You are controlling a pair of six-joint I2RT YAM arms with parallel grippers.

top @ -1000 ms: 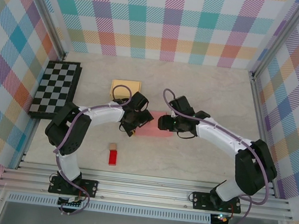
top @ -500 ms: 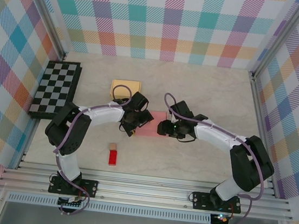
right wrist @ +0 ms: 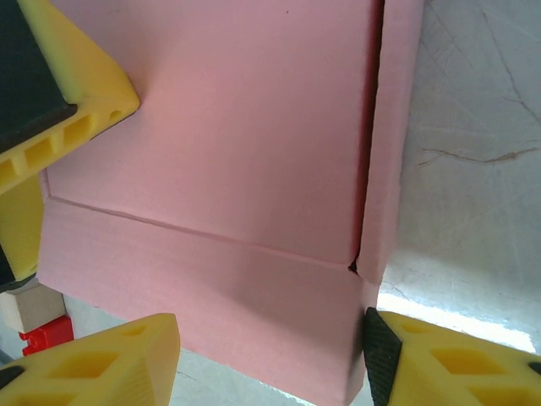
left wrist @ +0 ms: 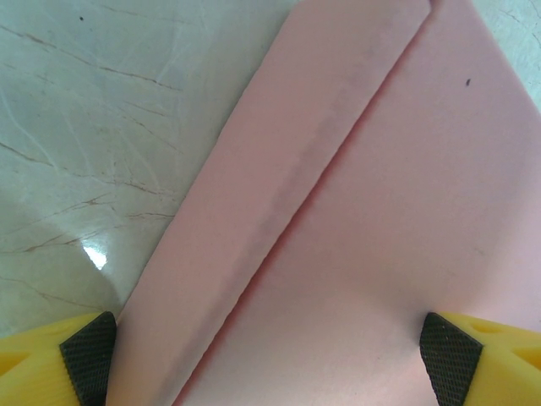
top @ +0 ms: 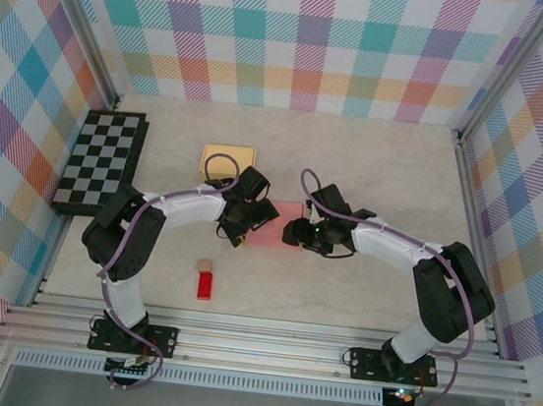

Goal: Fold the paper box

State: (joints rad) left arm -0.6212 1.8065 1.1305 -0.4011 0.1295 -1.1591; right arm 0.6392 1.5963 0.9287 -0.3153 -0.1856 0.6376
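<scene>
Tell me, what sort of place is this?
Probably a robot test booth: left arm and right arm bolted to an aluminium rail, plaid backdrop walls, props like a chessboard.

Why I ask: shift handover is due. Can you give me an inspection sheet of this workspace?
Surface: pale marbled table, no spills seen.
Job's things: pink paper box lies partly folded between the grippers.
Clutter: checkerboard at left; tan square toward the back; red block and wooden block near the front.
Grippers: left gripper open, jaws straddling the box; right gripper at the box's corner, jaws apart, grip unclear.
Cables: purple cables loop along both arms.
Surroundings: checked walls; metal rails in front.
</scene>
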